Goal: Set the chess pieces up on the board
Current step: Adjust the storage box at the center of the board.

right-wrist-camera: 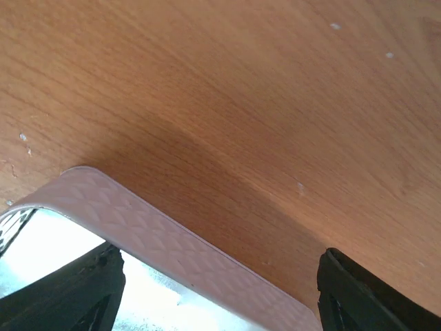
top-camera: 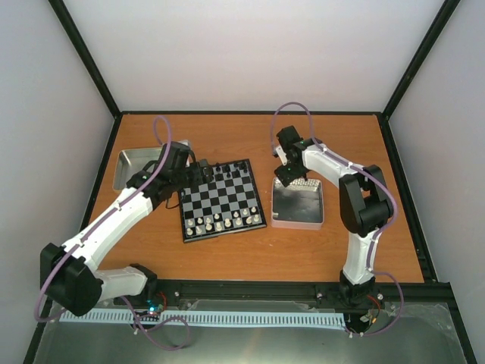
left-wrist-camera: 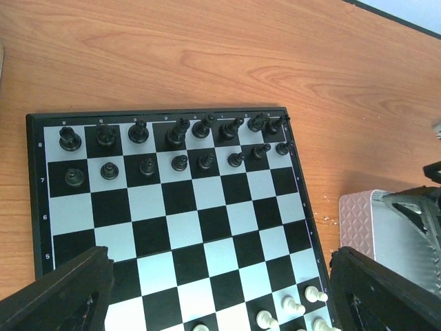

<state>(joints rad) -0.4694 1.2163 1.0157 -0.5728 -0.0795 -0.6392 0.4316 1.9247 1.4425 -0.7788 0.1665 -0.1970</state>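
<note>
The board (top-camera: 223, 199) lies at the table's middle. Cream-white chess pieces (top-camera: 218, 224) stand along its near rows, and black figures (top-camera: 227, 173) fill its two far rows. My left gripper (top-camera: 201, 174) hovers over the board's far left corner. In the left wrist view it (left-wrist-camera: 220, 303) is open above bare squares of the board (left-wrist-camera: 179, 227), with a few white chess pieces (left-wrist-camera: 289, 307) just inside the right finger. My right gripper (top-camera: 291, 173) hangs over the far edge of the right tray. In the right wrist view it (right-wrist-camera: 220, 296) is open with nothing between its fingers.
A silver tray with a pinkish quilted rim (top-camera: 298, 206) sits right of the board, and its rim (right-wrist-camera: 172, 241) crosses the right wrist view. A second metal tray (top-camera: 135, 168) lies at the far left behind the left arm. Black frame rails edge the table.
</note>
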